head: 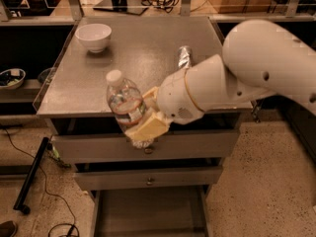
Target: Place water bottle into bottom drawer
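Observation:
The water bottle [124, 102] is clear plastic with a white cap and a red-and-white label band. It is tilted, cap toward the upper left, and held in the air over the cabinet's front edge. My gripper [145, 116] is shut on the bottle's lower body, with one cream finger [149, 128] across its front. The white arm reaches in from the right. The bottom drawer [148, 214] is pulled open below, showing a flat grey floor and side rails. It lies well below the bottle.
A white bowl [93, 36] stands at the back left of the grey cabinet top [143, 53]. A silver can [184, 57] lies on the top behind my arm. Two shut upper drawers with knobs [147, 150] face me. A black pole and cables lie on the floor at left.

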`<state>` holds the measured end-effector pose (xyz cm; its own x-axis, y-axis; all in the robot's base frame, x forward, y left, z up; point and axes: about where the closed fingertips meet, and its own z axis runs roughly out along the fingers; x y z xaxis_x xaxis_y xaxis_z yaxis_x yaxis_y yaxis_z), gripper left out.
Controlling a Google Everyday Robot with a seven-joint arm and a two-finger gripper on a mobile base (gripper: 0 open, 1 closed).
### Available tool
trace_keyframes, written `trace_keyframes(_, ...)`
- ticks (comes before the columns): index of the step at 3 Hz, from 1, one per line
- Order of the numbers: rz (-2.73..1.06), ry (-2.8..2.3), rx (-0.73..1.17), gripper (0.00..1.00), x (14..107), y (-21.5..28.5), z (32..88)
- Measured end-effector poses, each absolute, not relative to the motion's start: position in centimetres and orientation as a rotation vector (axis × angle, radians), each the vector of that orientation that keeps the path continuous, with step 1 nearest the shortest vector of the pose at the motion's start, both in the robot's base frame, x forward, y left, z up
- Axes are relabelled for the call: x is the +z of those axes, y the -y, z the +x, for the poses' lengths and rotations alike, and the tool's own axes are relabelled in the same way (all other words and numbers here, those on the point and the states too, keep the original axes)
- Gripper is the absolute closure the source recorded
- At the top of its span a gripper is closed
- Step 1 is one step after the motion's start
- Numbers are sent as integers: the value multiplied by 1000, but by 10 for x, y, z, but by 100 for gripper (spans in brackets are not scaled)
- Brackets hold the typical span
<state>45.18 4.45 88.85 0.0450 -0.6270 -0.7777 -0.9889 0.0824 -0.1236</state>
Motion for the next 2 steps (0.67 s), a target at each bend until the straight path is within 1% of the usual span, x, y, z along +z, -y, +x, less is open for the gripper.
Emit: trace_keyframes(2,-1580,-1729,688,100,838,-16,428)
